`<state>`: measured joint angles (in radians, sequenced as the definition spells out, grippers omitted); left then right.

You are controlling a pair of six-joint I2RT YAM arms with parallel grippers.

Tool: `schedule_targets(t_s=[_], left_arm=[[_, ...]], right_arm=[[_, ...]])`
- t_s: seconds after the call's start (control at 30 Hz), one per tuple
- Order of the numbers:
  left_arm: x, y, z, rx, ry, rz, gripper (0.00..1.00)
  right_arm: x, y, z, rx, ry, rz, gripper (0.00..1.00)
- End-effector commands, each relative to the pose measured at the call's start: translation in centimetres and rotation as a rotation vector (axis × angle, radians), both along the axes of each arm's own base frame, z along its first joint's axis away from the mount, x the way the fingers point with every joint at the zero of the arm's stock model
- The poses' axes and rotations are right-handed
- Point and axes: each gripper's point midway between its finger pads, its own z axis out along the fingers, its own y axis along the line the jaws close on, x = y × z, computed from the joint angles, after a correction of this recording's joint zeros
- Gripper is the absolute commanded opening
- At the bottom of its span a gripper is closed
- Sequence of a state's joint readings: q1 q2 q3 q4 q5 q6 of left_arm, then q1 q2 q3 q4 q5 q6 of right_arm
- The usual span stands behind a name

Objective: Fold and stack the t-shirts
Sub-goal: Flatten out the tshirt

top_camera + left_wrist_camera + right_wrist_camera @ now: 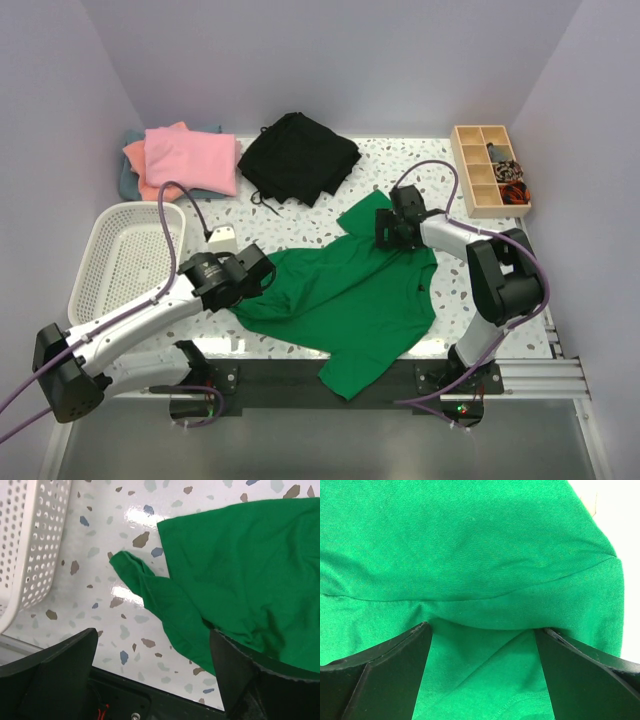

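The top view looks down from the near edge over the whole white speckled surface (400, 160); both wrist views sit close above its bright green cloth t-shirt (340, 300).

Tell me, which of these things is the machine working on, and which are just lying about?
Part of the job: green t-shirt; pile of pink, orange and grey shirts.
Just lying about: white basket; wooden box; black cloth heap, possibly another shirt.

Bright, even light — glare on table (135, 516)
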<state>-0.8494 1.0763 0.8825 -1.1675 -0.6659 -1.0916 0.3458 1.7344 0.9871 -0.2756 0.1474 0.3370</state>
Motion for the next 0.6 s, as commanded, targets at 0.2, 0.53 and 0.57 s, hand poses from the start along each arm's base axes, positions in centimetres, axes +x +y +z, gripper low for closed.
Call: schedule_targets(t_s=[0.2,0.53,0.57], left_arm=[[7.3,-8.0,4.4,-0.142,-0.237,-0.268,1.0],[13.8,-16.2,-2.7,-0.053,-0.147,-0.541,1.0],[14.4,-16.5,-3.0,-0.056,-0.155,-0.538,1.0]], right_arm=[[-2.5,0.2,-3.7,0.013,0.148,0.013,0.88],[-2.4,0.2,-3.7,0.014,0.147,0.012,0.89],[-2.4,0.2,-3.7,0.015,0.145,0.012,0.89]])
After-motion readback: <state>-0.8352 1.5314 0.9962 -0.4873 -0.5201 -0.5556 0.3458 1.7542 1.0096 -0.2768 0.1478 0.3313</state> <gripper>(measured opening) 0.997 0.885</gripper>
